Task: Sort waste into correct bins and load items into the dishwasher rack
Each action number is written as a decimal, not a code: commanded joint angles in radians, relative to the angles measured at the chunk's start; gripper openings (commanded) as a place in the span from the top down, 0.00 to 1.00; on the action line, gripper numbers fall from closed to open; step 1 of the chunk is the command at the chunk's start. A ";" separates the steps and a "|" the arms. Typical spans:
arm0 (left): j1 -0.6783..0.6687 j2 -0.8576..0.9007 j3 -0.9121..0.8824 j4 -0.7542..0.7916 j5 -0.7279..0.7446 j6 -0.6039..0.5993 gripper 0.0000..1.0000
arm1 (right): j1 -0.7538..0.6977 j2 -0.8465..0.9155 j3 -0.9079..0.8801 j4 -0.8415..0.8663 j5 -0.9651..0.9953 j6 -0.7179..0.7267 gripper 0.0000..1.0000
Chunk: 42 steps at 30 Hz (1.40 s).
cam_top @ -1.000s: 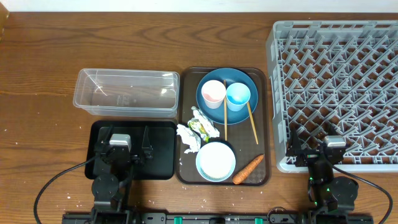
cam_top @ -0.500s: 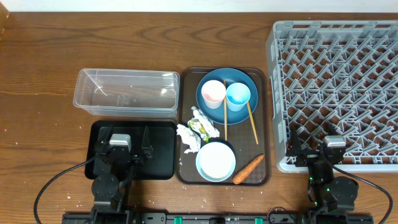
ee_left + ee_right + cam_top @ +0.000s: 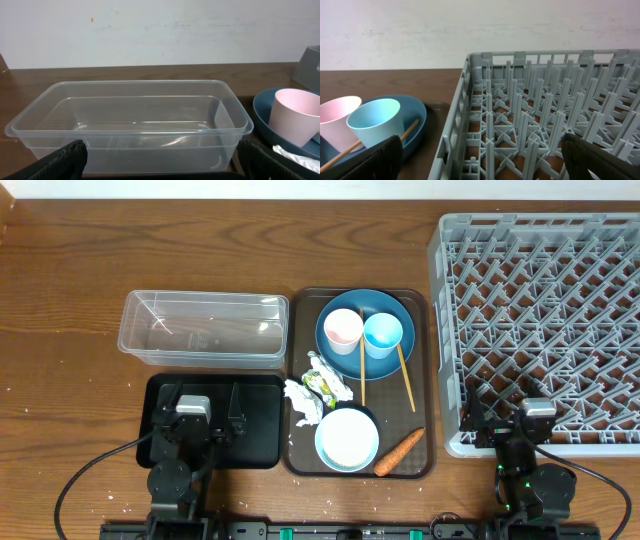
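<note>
L gripper [image 3: 202, 402]: jaws fully apart, nothing in them, well above the black tray [image 3: 265, 435], which sits on the bench [image 3: 60, 300] just L of the brown tray [image 3: 422, 360], at its arm-side end. R gripper [image 3: 530, 402]: also wide open and empty, just R of the brown tray, above the arm-side L corner of the grey rack [image 3: 545, 300].

Clear tub [image 3: 205, 298]: empty, L of the brown tray's far half, just beyond the black tray.

On the brown tray:
- Far end: blue plate [image 3: 385, 302] w/ pink cup [image 3: 343, 328] and light-blue cup [image 3: 383, 333] upright on it, side by side, pink on the L.
- Two chopsticks [image 3: 362, 370] [image 3: 406, 378] run from the plate toward the tray's middle; far ends rest on the plate.
- L edge, mid-tray: crumpled white paper [image 3: 303, 402] touching a green-yellow wrapper [image 3: 322, 384].
- Arm-side end: white bowl [image 3: 347, 438], upright, looks empty.
- Arm-side R corner: carrot piece [image 3: 399, 452], angled, just beside the bowl.

Rack takes up the bench R of the brown tray; no items in it. In the R wrist view both cups and a chopstick show to its L.
</note>
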 commanded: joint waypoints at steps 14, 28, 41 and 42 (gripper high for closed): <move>-0.003 -0.006 -0.008 -0.033 0.103 0.013 0.02 | -0.004 -0.005 -0.002 -0.002 -0.001 0.002 0.01; -0.003 0.054 0.307 -0.476 0.307 -0.231 0.02 | -0.004 -0.005 -0.002 -0.002 -0.001 0.002 0.01; -0.005 0.743 1.063 -1.097 0.461 -0.228 0.02 | -0.004 -0.005 -0.002 -0.003 -0.001 0.002 0.01; -0.008 0.797 1.097 -1.161 0.460 -0.228 0.02 | -0.004 -0.005 -0.002 -0.002 -0.001 0.002 0.01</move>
